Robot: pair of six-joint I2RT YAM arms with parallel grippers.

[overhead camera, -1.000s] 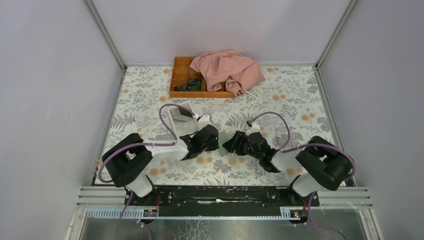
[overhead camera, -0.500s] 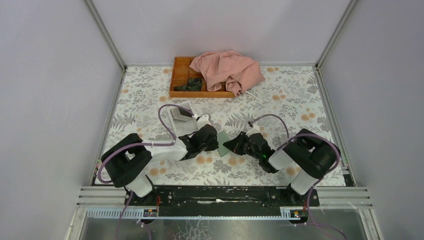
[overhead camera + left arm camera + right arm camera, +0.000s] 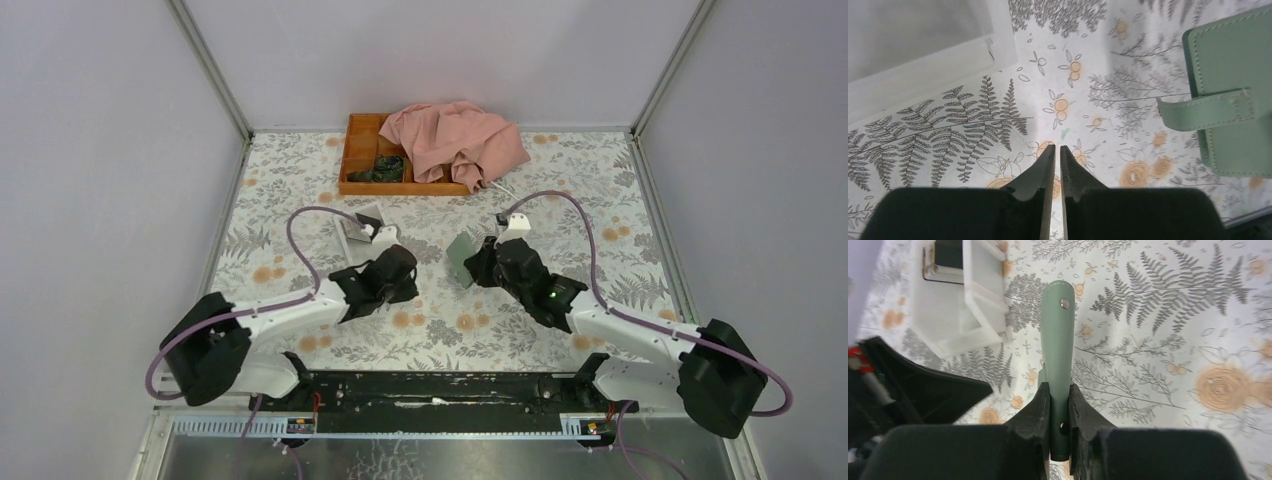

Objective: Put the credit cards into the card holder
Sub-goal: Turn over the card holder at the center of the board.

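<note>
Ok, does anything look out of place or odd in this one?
A pink cloth lies crumpled over the orange tray's right half, spilling onto the table. The right gripper pinches the card holder edge-on.

A pink cloth (image 3: 455, 140) is draping over an orange tray (image 3: 346, 165) (far end); a white box (image 3: 948, 310) is sitting nearer.

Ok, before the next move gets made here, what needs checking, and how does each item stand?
1. Right gripper clamped firmly on the card holder: ok.
2. Card holder opened to take cards: not ok, it looks folded shut.
3. Left gripper free to pick: ok, fingers nearly together, nothing between them.
4. Credit cards located: cannot tell, none clearly visible.
5. Left gripper apart from the white box: ok.
</note>
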